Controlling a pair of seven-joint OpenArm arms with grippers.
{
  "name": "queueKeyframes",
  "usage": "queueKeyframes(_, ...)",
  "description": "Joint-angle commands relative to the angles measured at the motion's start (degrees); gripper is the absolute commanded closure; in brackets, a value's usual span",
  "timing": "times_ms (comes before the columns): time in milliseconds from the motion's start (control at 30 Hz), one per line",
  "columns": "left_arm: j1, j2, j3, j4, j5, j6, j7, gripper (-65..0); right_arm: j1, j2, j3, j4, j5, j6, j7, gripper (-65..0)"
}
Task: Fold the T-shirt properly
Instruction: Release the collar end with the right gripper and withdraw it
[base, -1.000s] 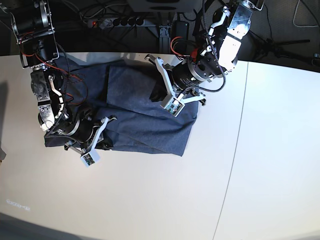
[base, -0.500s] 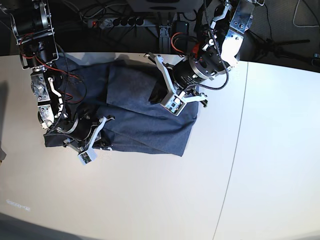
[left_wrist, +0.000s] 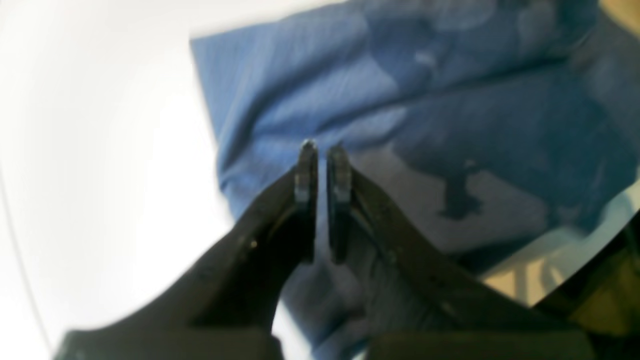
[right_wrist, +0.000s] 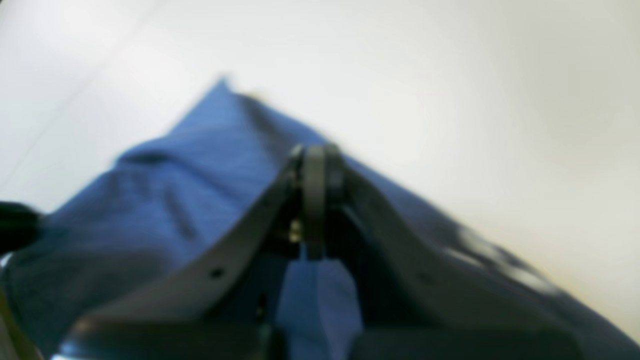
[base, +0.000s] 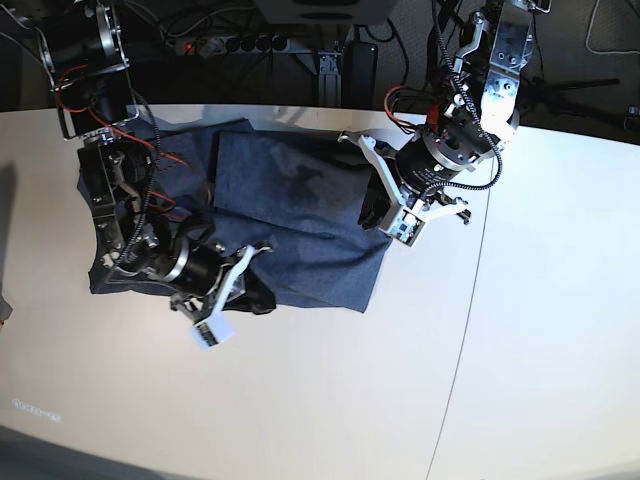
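The blue-grey T-shirt lies partly folded on the white table, plain side up, with no lettering showing. My left gripper hovers over the shirt's right edge. In the left wrist view this gripper has its fingers nearly touching, nothing between them, with the T-shirt below. My right gripper sits at the shirt's front edge. In the blurred right wrist view it is shut, tips pressed together over the T-shirt, and I see no cloth pinched at the tips.
A power strip and cables lie behind the table's back edge. A seam runs across the table right of the shirt. White tabletop extends in front and to the right.
The right gripper slid rightward along the shirt's front edge. The left gripper moved right, from the right part of the shirt to its right edge. The folded upper layer lies as it did before.
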Motion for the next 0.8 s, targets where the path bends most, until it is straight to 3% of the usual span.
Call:
queueKeyframes(0, -0.1, -0.6, -0.1, 0.7, -0.5, -1.3, -1.3, -3.9, 1.5, -1.5, -1.0, 1.0, -0.8, 5.9, 1.3, 0.0)
queueKeyframes(100, 0.2, -1.6, -0.1, 0.5, -0.5, -1.3, -1.2, -3.9, 1.6, -5.0, -4.9, 0.7, -5.5, 5.9, 1.9, 0.0)
queueKeyframes(300, 0.8, -1.6, -0.1, -2.5, -2.4, -1.3, -2.5, -3.9, 2.0, -9.0, -7.8, -3.7, -14.2, 5.8, 4.3, 0.0)
queueKeyframes(567, 1.1, -1.6, -0.1, -6.2, -2.4, -1.3, -3.7, -3.9, 9.1, -9.2, -7.8, -16.5, -14.6, 5.8, 6.0, 0.0)
queueKeyframes(767, 0.3, -1.6, -0.1, -6.2, -2.2, -1.3, -4.3, -3.9, 10.1, -9.2, -7.8, -18.3, -14.1, 5.8, 6.1, 0.0)
